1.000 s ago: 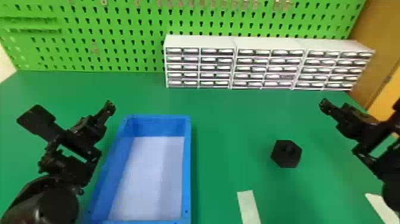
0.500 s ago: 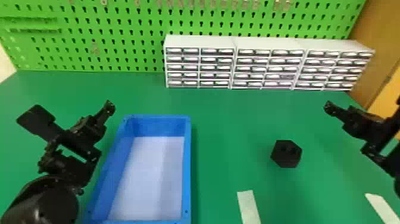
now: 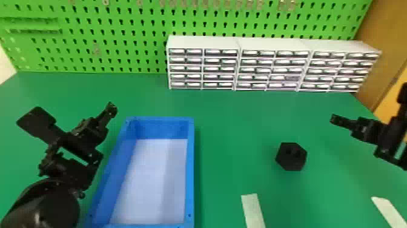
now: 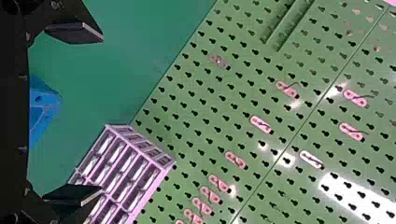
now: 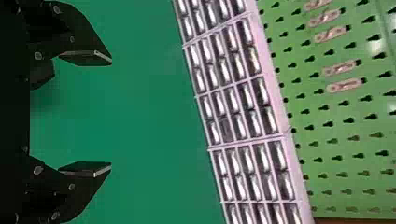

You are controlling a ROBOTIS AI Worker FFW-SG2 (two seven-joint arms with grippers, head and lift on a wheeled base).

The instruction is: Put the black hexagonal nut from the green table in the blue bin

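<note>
Nut (image 3: pixel 291 156): on green table (image 3: pixel 236 121), lying flat, right of bin and well apart from it. Right gripper (image 3: pixel 369 106): fingers spread wide, grip empty, right of nut and apart from it, above table. Right wrist view: green table top between the two fingers, drawers and board past the tips. Left gripper (image 3: pixel 73 113): up by the far left part of bin, fingers wide apart too, hold of nothing. Left wrist view has a blue bin corner between the fingers near the palm, one end of the drawers by one finger, board beyond.

Bin (image 3: pixel 190 169): blue walls, pale floor, long side running front to back, between left gripper and nut. Left arm sits close along bin's left wall.

White strip (image 3: pixel 253 212) on table, in front of nut and a bit to its left, between nut and bin sideways. Second strip (image 3: pixel 389 213) at front right, right of nut.

Back of table: row of white drawers (image 3: pixel 203 42), three units side by side, behind nut and bin, well apart from both. Green pegboard (image 3: pixel 121 30) upright behind them, small metal pieces (image 3: pixel 218 4) hung on it. Brown panel (image 3: pixel 378 33) at far right.
</note>
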